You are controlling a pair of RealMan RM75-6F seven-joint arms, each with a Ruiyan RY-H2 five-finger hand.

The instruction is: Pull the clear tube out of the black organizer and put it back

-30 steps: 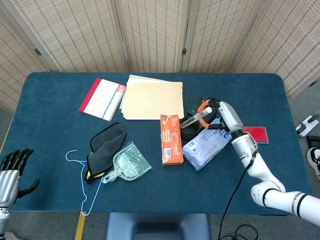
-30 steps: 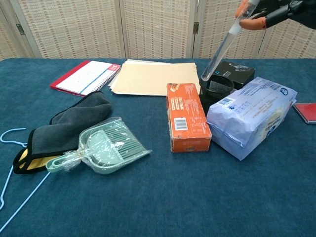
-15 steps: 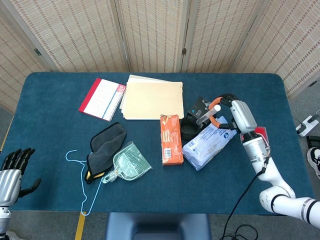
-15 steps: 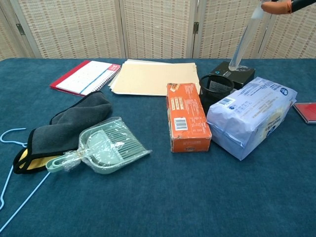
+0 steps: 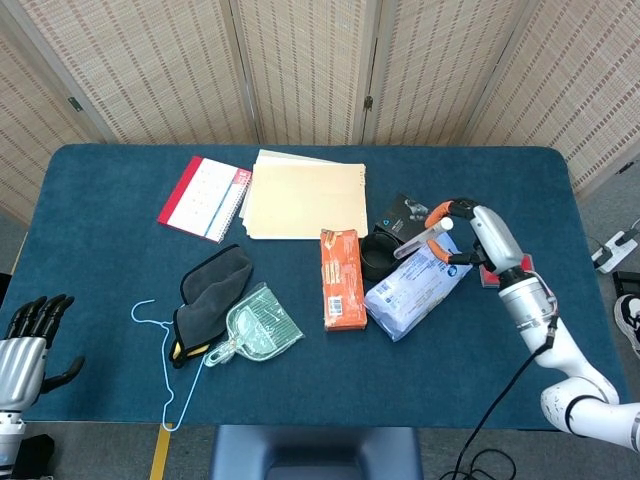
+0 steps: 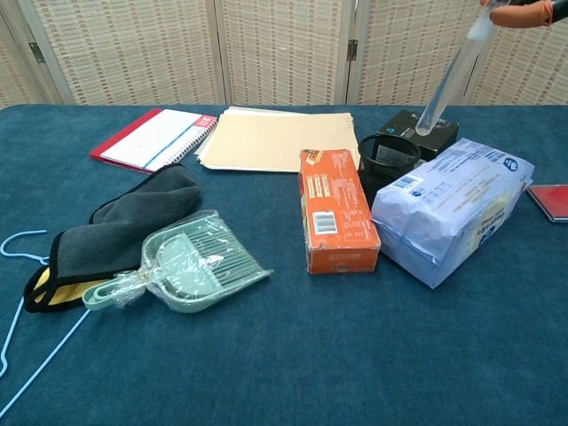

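Observation:
My right hand [image 5: 478, 230] holds the clear tube [image 5: 420, 243] in its orange-tipped fingers, up in the air and tilted. In the chest view the clear tube [image 6: 451, 78] hangs with its lower end above and right of the black organizer [image 6: 388, 158], out of it. The round black mesh organizer [image 5: 377, 255] stands between the orange box and the blue-white packet. Only the fingertips [image 6: 522, 12] of the right hand show at the chest view's top edge. My left hand [image 5: 28, 335] hovers above the table's near left corner, holding nothing, fingers apart.
An orange box [image 5: 342, 278] and a blue-white packet [image 5: 415, 288] flank the organizer, with a black box [image 5: 405, 212] behind it. A tan folder [image 5: 303, 194], red notebook [image 5: 204, 197], grey cloth [image 5: 211, 290], green dustpan [image 5: 257, 326], blue hanger [image 5: 165, 370] and red card [image 6: 550, 200] lie around.
My right hand has drawn the tube up and to the right, from just over the organizer's rim to a spot above the black box and packet. The left hand has stayed put.

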